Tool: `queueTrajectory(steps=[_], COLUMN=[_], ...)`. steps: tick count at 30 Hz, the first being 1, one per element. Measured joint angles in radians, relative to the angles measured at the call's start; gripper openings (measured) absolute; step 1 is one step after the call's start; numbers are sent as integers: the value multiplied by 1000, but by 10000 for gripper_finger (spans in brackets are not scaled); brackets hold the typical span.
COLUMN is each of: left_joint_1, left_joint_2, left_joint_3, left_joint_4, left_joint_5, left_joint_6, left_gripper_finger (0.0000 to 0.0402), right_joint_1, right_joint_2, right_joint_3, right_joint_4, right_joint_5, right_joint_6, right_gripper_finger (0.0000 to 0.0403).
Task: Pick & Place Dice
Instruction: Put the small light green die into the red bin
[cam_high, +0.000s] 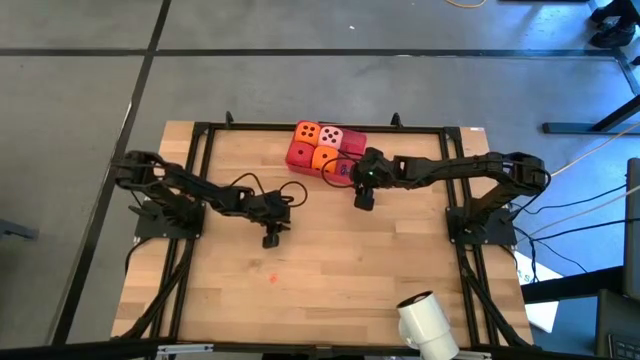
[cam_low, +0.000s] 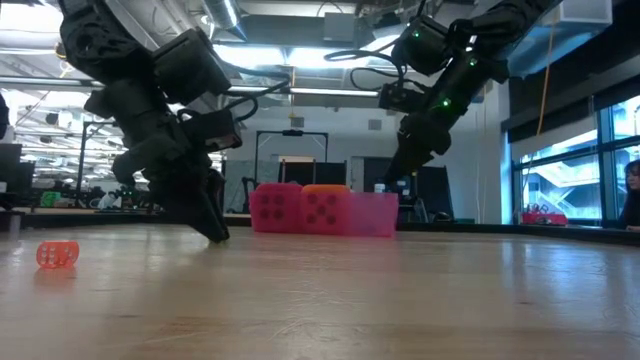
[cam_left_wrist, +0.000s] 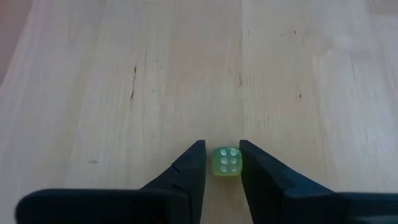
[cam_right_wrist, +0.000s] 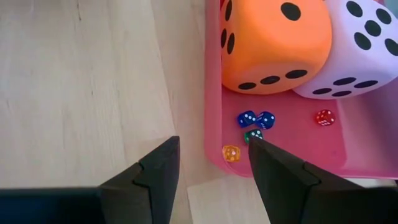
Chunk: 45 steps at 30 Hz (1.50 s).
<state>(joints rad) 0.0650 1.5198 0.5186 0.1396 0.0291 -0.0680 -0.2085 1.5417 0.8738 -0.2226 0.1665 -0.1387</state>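
left end effector (cam_left_wrist: 222, 163) open, straddling green die (cam_left_wrist: 226, 162) on tabletop (cam_left_wrist: 124, 81), not yet gripped | right end effector (cam_right_wrist: 214, 155) open, empty, over tray (cam_right_wrist: 373, 149) rim | advice: keep die centred, close gently, lift straight

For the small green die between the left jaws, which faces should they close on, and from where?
Close on the green die's two opposite side faces, from above at a slant. It sits flat on the table, its sides parallel to the left gripper's open jaws, which already straddle it.
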Motion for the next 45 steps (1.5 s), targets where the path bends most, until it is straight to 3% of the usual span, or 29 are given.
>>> queueTrajectory(steps=[11, 22, 30, 37, 45], left_joint_1=[11, 151, 300, 329, 328], left_joint_2=[-18, 3, 204, 405, 449], left_joint_3=[32, 258, 478, 676, 746], left_joint_4=[-24, 59, 67, 76, 75], left_joint_5=[-12, -95, 27, 69, 62], left_joint_6=[36, 287, 418, 498, 505], left_gripper_finger=[43, 53, 54, 54, 56], right_joint_1=[0, 0, -10, -22, -53], right_joint_2=[0, 0, 0, 0, 11], right_joint_3=[0, 0, 0, 0, 0], right_joint_4=[19, 41, 153, 149, 147], right_joint_5=[-3, -3, 58, 163, 184], right_joint_6=[0, 0, 4, 5, 34], right_gripper_finger=[191, 191, 192, 192, 192])
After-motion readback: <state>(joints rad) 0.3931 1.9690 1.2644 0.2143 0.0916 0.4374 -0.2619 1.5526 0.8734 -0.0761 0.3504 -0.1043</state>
